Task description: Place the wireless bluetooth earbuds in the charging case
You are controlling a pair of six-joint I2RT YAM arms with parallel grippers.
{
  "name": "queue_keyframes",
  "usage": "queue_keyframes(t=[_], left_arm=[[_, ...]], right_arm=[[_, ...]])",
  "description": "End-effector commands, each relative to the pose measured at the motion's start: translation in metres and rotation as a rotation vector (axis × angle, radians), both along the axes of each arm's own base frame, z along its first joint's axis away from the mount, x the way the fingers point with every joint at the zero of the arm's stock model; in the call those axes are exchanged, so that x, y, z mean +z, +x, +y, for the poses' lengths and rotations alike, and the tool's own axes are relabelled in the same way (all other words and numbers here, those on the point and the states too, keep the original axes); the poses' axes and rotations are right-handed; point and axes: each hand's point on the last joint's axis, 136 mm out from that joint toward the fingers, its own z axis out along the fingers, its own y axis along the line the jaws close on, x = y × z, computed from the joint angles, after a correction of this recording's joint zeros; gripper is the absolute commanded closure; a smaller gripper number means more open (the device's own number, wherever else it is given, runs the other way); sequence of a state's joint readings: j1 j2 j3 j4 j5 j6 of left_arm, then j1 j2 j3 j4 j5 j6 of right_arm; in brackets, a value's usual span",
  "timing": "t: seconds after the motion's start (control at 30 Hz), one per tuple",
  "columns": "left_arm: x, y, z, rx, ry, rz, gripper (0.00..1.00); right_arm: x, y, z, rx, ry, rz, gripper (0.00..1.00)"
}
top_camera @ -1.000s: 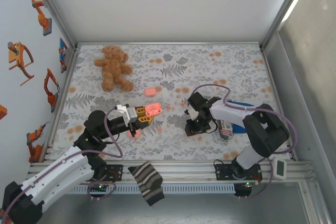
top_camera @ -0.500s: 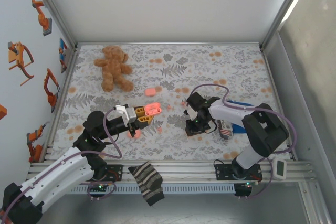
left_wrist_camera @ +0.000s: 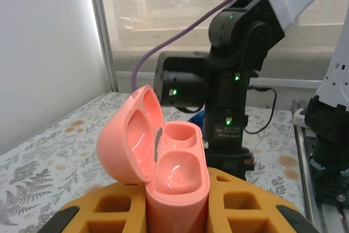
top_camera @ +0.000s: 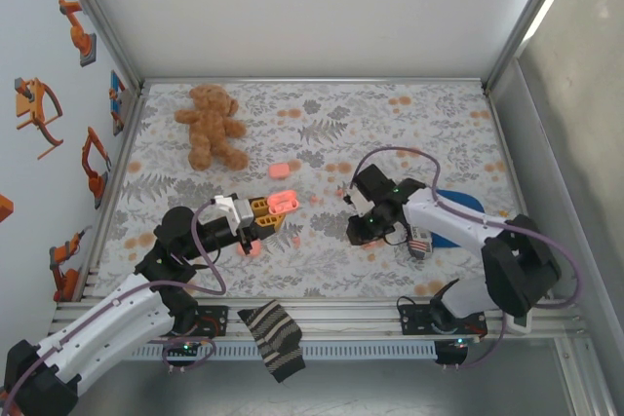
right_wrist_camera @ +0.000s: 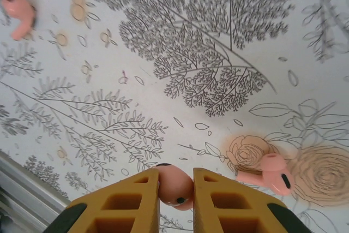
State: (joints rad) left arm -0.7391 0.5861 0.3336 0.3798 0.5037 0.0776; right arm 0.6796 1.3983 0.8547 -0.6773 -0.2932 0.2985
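My left gripper (top_camera: 270, 211) is shut on the base of the pink charging case (top_camera: 284, 203), holding it upright above the floral cloth. In the left wrist view the charging case (left_wrist_camera: 177, 186) has its lid (left_wrist_camera: 128, 140) swung open to the left, and both wells are empty. My right gripper (right_wrist_camera: 175, 174) points down at the cloth, shut on one salmon-pink earbud (right_wrist_camera: 175, 188) between its orange fingers (right_wrist_camera: 136, 200). A second earbud (right_wrist_camera: 270, 174) lies on the cloth just to its right, and a third (right_wrist_camera: 19, 13) lies at the far upper left. The right gripper (top_camera: 359, 231) stands right of the case.
A teddy bear (top_camera: 210, 124) lies at the back left. Another pink case (top_camera: 282, 170) rests on the cloth behind the held one, and a small pink item (top_camera: 250, 247) lies below my left gripper. A blue object (top_camera: 458, 209) sits under the right arm. A striped sock (top_camera: 273, 338) hangs over the near rail.
The right gripper has closed on an earbud and lifted slightly; its elbow has swung out to the right. The left arm and the case have held still.
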Motion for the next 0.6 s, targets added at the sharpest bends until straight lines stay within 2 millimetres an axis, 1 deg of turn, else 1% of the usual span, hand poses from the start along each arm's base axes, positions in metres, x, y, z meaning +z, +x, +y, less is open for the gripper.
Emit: queue_keyframes(t=[0.0, 0.17, 0.3, 0.43, 0.5, 0.57], left_arm=[[0.006, 0.002, -0.001, 0.006, -0.023, 0.015, 1.0], [0.007, 0.005, -0.007, -0.002, -0.041, 0.022, 1.0], [0.008, 0.01, -0.013, -0.008, -0.038, 0.02, 1.0], [0.011, 0.016, -0.021, -0.019, -0.038, 0.023, 1.0], [0.012, 0.018, -0.027, -0.034, -0.037, 0.027, 1.0], [0.012, 0.02, -0.034, -0.051, -0.038, 0.034, 1.0]], right_arm=[[0.041, 0.01, 0.0, 0.029, 0.027, -0.129, 0.81], [0.11, 0.023, 0.004, 0.049, 0.13, -0.349, 0.81], [0.164, 0.026, 0.006, 0.076, 0.222, -0.517, 0.81], [0.203, 0.027, 0.008, 0.109, 0.283, -0.635, 0.81], [0.222, 0.026, 0.011, 0.132, 0.322, -0.677, 0.81], [0.236, 0.024, 0.017, 0.16, 0.358, -0.703, 0.81]])
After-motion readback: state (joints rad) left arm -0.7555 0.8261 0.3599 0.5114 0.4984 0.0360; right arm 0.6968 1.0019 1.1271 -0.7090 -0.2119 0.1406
